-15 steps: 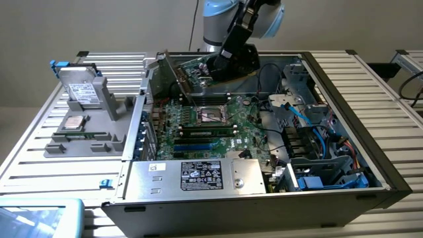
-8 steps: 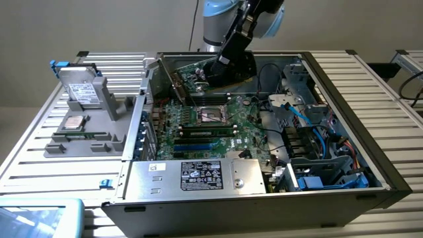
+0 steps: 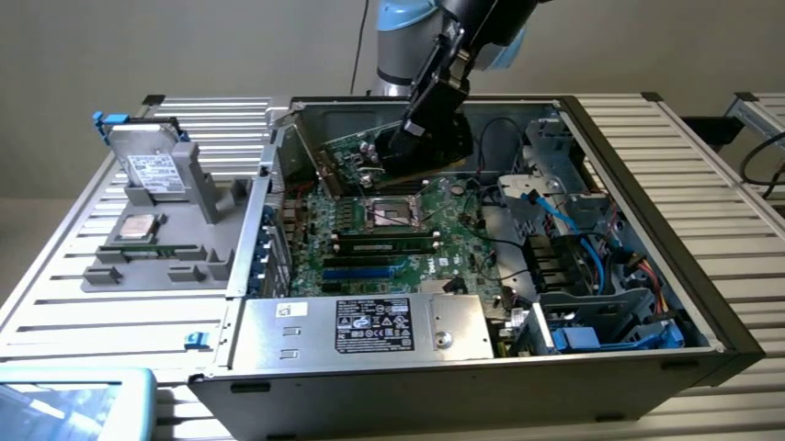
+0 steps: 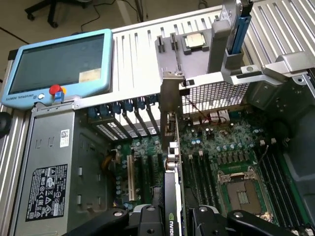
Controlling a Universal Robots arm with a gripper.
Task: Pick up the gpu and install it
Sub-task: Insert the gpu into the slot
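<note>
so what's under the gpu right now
The gpu, held in the pincer, hangs over the motherboard inside the open computer case. Expansion slots and the cpu socket show beside it. The strip of board directly beneath its edge is covered by the card.

Case walls (image 3: 344, 115) and cables (image 3: 583, 234) flank the held gpu (image 3: 349, 152); overhead is open.

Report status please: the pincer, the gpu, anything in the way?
Pincer shut on gpu. It hangs tilted above motherboard inside open case, not seated. No obstacle seen under it.
</note>
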